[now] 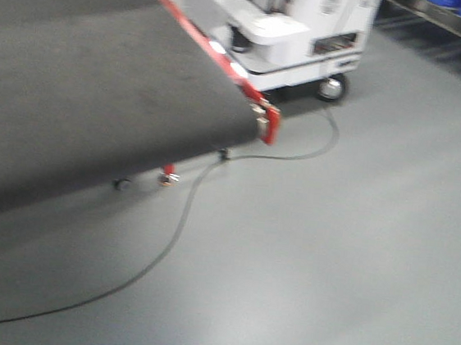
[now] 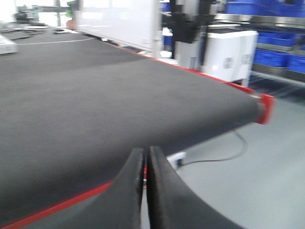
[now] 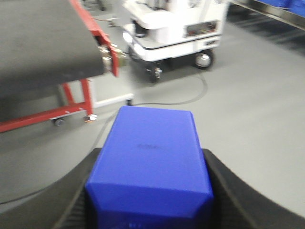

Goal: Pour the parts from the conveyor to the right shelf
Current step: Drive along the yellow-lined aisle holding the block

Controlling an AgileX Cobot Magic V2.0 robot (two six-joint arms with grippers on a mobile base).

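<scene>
Right gripper (image 3: 151,151): clamped on blue box (image 3: 143,171)
Left gripper (image 2: 145,155): pressed closed, empty, over conveyor (image 2: 95,95) edge
Carry: hold box level toward right shelf (image 2: 267,19)

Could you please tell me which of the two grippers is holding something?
The right gripper, which is clamped on a blue bin. The left gripper is shut with nothing in it.
</scene>
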